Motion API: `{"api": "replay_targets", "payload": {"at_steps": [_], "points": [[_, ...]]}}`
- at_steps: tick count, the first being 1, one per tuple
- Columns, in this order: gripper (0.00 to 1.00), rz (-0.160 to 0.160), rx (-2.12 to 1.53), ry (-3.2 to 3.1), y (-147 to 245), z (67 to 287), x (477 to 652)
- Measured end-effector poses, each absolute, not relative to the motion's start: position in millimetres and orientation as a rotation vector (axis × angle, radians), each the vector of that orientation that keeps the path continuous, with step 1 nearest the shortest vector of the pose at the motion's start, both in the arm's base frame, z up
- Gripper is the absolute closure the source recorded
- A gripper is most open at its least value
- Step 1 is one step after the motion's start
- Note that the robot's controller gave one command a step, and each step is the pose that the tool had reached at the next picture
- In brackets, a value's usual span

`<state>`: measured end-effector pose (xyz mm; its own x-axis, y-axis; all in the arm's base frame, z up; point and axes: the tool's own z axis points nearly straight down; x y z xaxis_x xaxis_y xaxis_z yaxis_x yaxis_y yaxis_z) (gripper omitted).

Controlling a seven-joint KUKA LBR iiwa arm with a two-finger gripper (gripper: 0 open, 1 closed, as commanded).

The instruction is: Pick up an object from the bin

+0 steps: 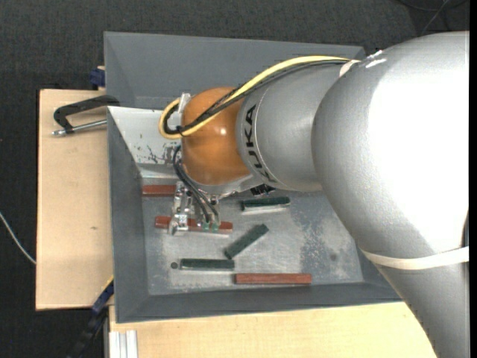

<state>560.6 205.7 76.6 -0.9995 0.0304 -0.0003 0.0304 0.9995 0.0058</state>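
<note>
Gripper (191, 216) is down at floor level in the left-centre of the bin (127, 259), hanging off the orange cover (212, 144) on the wrist. The arm (358, 125) comes in from the right and covers the bin's upper right part.

Gripper state: can't tell. The tip hw is cluttered and partly under the cover, so open vs closed isn't readable. Nothing seen held clear of the floor.

Target = centre red-brown bar (162, 221), directly under the gripper.
- Lies flat on the bin floor, left of centre.
- Long axis approx left-right in view, right end dips slightly toward the near wall.
- Left end sticks out past the gripper and the right end shows on the other side. Mid section is hidden by the gripper.
- Contact w/ the bar: can't tell.

Neighbours:
- upper red-brown bar (158, 190): just beyond the target, approx parallel, apart from it. Its right end goes behind the gripper.
- diagonal green bar (246, 241): to the right, near the target's right end, slanted up to the right. Touching or not, can't tell.
- flat green bar (206, 263): nearer the front wall, approx parallel to the target, apart from it.
- long red-brown bar (272, 278): along the front wall, well apart.
- right green bar (264, 203): right of the gripper, partly under the arm.

Nothing lies on top of the target's visible ends.
</note>
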Motion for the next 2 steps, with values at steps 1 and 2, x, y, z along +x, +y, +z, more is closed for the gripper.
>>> {"api": "replay_targets", "payload": {"at_steps": [1,2], "points": [[1.0,0.002,0.057,3.141,210.1,105.9,561.6],[1.0,0.004,-0.036,3.136,225.0,215.0,565.8]]}}
